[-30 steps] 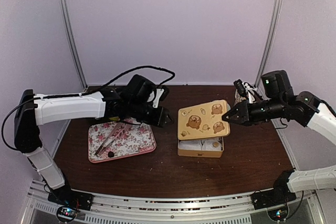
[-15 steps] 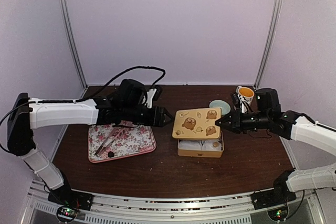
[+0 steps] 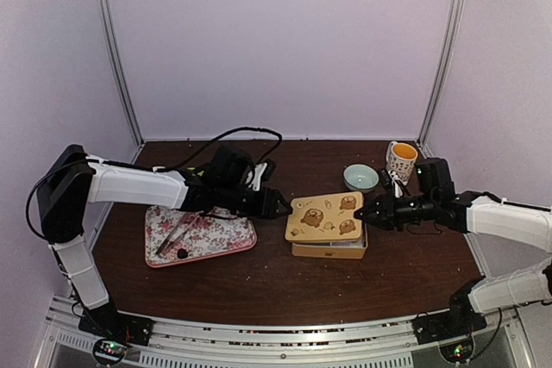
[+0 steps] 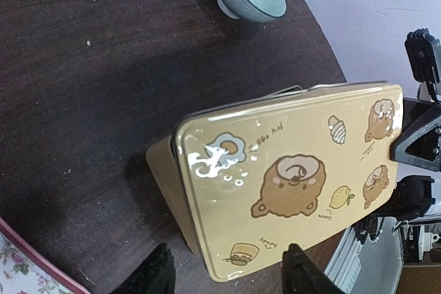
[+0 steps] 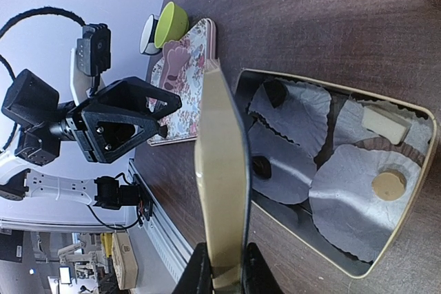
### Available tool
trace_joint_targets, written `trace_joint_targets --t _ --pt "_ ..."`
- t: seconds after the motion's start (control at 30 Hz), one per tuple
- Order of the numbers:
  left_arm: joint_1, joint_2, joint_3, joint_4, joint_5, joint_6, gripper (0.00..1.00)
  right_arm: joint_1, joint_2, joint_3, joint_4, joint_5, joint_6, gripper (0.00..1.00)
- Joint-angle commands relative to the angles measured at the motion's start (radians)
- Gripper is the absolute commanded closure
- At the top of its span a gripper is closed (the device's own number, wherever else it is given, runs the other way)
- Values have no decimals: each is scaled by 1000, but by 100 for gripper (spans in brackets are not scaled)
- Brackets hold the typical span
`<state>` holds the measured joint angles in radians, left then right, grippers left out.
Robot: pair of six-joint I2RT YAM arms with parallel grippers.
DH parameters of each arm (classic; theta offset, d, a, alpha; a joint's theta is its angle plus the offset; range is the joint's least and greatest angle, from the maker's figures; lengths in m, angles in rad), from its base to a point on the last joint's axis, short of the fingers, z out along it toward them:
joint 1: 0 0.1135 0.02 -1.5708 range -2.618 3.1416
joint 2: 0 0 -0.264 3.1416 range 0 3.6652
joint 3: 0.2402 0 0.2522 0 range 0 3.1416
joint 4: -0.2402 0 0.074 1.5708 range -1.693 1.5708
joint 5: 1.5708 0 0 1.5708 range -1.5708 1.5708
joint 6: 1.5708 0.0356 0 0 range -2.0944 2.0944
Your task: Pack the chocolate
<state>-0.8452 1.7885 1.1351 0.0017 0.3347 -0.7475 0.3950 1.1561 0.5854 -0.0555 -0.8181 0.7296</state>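
Note:
A tan tin lid with bear drawings [image 3: 326, 216] hangs tilted just above the open tin [image 3: 328, 250]. My right gripper [image 3: 368, 211] is shut on the lid's right edge; in the right wrist view the lid [image 5: 220, 170] is seen edge-on between the fingers [image 5: 198, 273]. The tin [image 5: 406, 218] holds white paper cups with chocolate: two dark lumps [image 5: 275, 91], a tan disc [image 5: 388, 185] and a whitish block [image 5: 381, 123]. My left gripper [image 3: 282, 204] is open at the lid's left edge; in its wrist view the lid's near corner [image 4: 241, 253] lies between the fingers [image 4: 155, 277].
A floral tray [image 3: 237, 239] at the left holds pink tongs [image 3: 185, 228] and one dark lump [image 3: 182, 253]. A teal bowl [image 3: 360, 177] and a patterned mug [image 3: 401, 159] stand behind the tin. A green bowl [image 5: 169, 22] stands beyond the tray.
My right gripper has lowered the lid from well above the tin to just over it. My left gripper has moved right and down to the lid's left edge.

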Motion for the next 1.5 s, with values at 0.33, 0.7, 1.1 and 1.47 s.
trace_joint_targets --t 0.33,0.7,1.1,1.47 --pt "-15 140 71 37 61 -5 54 -91 82 -49 29 -59 -83 100" --pt "-31 240 156 7 83 11 67 -108 164 5 -44 24 -180 95" --pt "-35 248 179 -19 78 28 78 -109 154 47 -208 195 -294 73" --pt "-40 263 202 -40 73 38 79 -104 91 49 -301 326 -346 51"
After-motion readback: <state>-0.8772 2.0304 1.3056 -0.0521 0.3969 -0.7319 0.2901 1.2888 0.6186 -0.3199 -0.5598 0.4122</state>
